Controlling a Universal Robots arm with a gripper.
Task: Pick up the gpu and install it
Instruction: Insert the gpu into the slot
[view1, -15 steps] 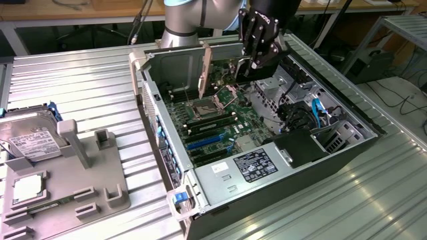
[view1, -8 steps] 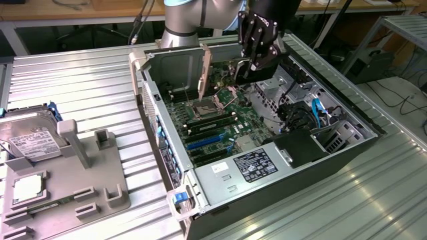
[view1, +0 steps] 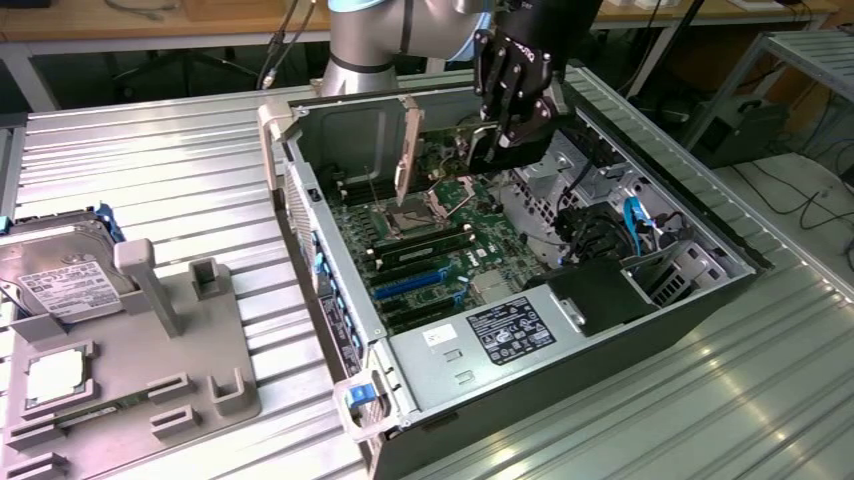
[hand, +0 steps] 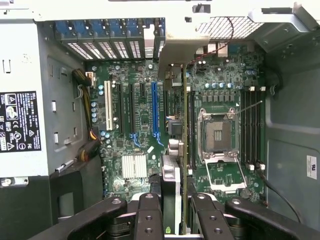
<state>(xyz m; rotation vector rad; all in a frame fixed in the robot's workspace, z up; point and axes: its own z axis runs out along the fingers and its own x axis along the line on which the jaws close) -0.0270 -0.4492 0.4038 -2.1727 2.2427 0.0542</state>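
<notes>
Ribbed metal tabletop (view1: 747, 400) carries, at the exterior view's lower left, a grey moulded fixture (view1: 174, 400) with a silver hard drive (view1: 60, 275) at its far corner. Mid-frame lies the open black computer case (view1: 694, 230), with its labelled power supply (view1: 494, 335) nearest and the green motherboard (view1: 427, 240) beyond. At upper centre the black claw (view1: 505, 140) hangs between the case walls, narrowly closed on the gpu (hand: 182, 130), a thin green card held edge-on over the board.

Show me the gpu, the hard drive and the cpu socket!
gpu (hand: 175, 47), wrist view, silver end bracket.
hard drive (view1: 64, 283), exterior view, white label.
cpu socket (hand: 216, 135), wrist view, its middle.
</notes>
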